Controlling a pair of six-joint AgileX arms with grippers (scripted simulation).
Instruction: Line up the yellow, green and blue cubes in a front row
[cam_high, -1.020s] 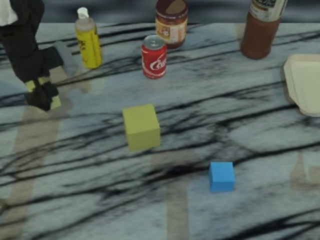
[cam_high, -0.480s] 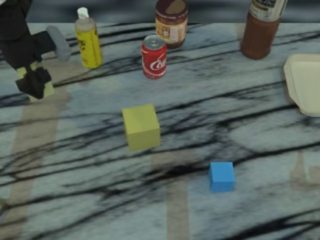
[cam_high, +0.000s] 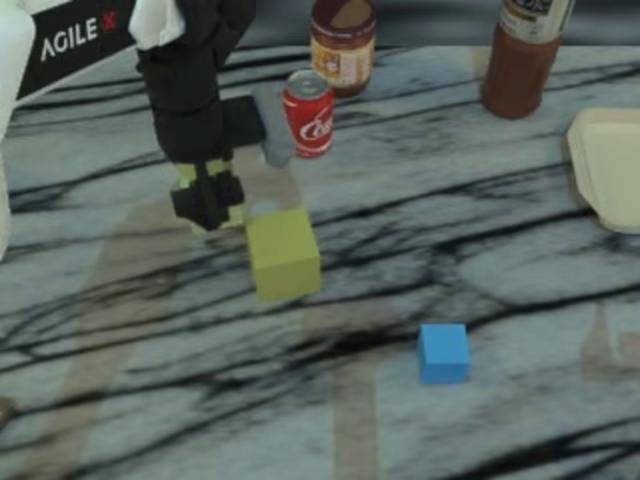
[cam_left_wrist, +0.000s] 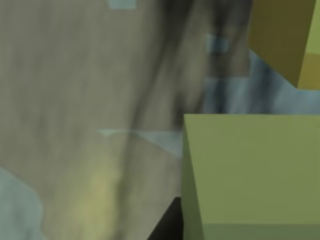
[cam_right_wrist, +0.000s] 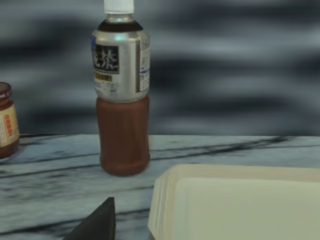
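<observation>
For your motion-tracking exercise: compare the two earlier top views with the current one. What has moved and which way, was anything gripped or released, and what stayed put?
The left gripper, holding the green cube throughout, swung from the table's far left edge toward the centre and now hangs just left of the yellow cube. Its arm now hides the yellow bottle. Nothing was released. The yellow cube, blue cube, cola can, jar, brown bottle and tray stayed put.

The top view looks steeply down on the desk (cam_high: 520, 300) from above its front edge, taking in the back edge. The left wrist view sits very close over the desk, filled by the green cube (cam_left_wrist: 250, 175) with the yellow cube (cam_left_wrist: 287, 40) beyond; both show in the top view. The right wrist view looks low and level toward the back right corner, sharing the tea bottle (cam_right_wrist: 122, 100) and tray (cam_right_wrist: 240, 200).
</observation>
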